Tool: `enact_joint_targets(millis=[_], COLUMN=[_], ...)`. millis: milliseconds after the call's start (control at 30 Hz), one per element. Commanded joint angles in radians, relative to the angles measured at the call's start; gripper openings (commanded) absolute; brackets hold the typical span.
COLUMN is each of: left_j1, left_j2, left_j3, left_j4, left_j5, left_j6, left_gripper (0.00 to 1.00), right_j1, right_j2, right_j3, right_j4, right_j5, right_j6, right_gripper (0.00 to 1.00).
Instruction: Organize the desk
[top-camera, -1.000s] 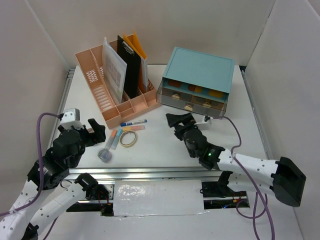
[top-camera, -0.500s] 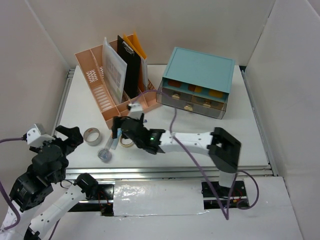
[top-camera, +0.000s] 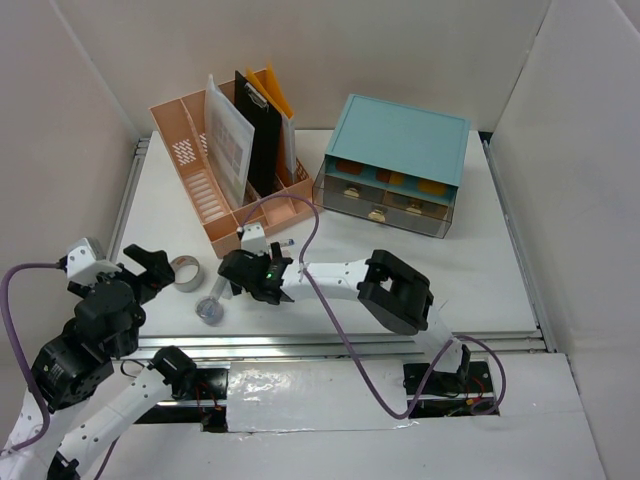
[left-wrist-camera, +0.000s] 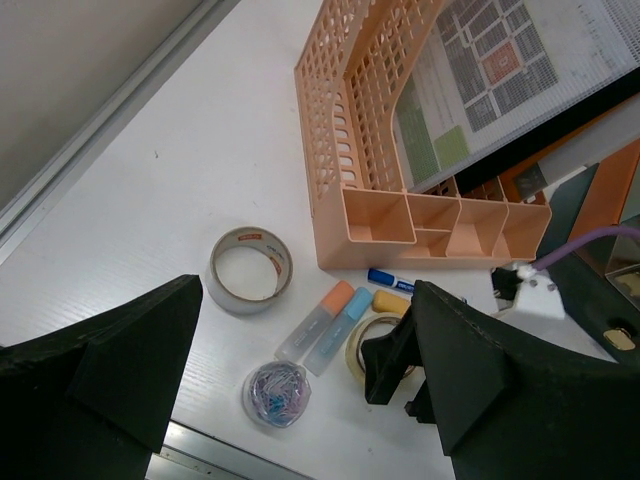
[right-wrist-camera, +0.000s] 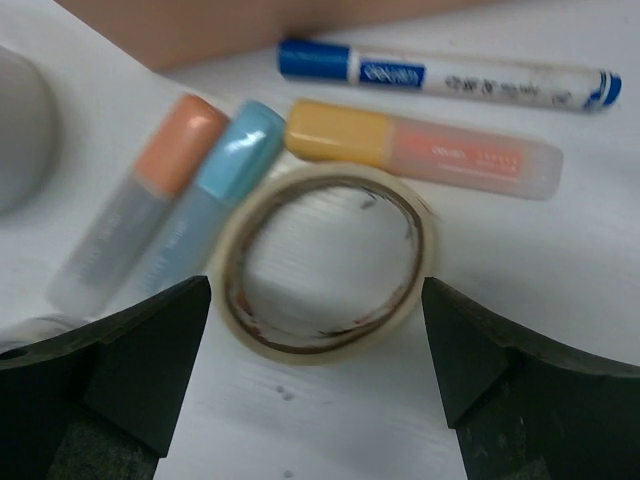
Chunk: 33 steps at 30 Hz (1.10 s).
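Right wrist view: right fingers (right-wrist-camera: 130, 360), wide and empty, frame the tape ring (right-wrist-camera: 325, 262); the next move is probably to lower and close. The left fingers (left-wrist-camera: 100, 370) are likewise wide and empty.

A cream paper tape ring (right-wrist-camera: 300, 352) lies flat on the white desk (right-wrist-camera: 560, 280), between the wide-spread black fingers of the right gripper (right-wrist-camera: 315, 290). An orange-capped clear stick (right-wrist-camera: 140, 235) and a blue-capped clear stick (right-wrist-camera: 205, 215) lie at the ring's left rim. A yellow-capped stick (right-wrist-camera: 420, 148) lies along its far rim, with a blue-and-white marker (right-wrist-camera: 450, 75) farther off.
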Motion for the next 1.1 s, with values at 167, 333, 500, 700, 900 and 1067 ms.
enact_joint_targets(millis=[167,333,500,700,900,1067], left_j1=[0.002,0.004,0.002,0.002,0.004,0.004], left_j2=[-0.002,-0.011,-0.008,-0.017,-0.033,-0.044], left_j3=[-0.002,-0.009,-0.009,-0.013,-0.013,-0.018], left_j4=[0.064,0.078,0.084,0.092,0.092,0.097], left_j5=[0.022,0.034,0.042,0.048,0.044,0.045], left_j6=[0.042,0.056,0.065,0.074,0.073,0.076], left_gripper=[0.99,1.00,1.00,1.00,0.99,1.00], right_j1=[-0.018,-0.020,-0.037,-0.035,-0.034,-0.052], right_j2=[-0.035,-0.021,-0.023,-0.080,-0.242,-0.479], right_j3=[-0.117,-0.138,-0.149,-0.180,-0.230,-0.221], right_j4=[0.006,0.018,0.030,0.023,-0.003,-0.065], right_j5=[-0.069,-0.095,-0.109,-0.077,-0.058,0.072], right_j6=[0.041,0.038,0.044,0.061,0.049,-0.077], right_gripper=[0.78,0.68,0.49,0.00,0.00,0.00])
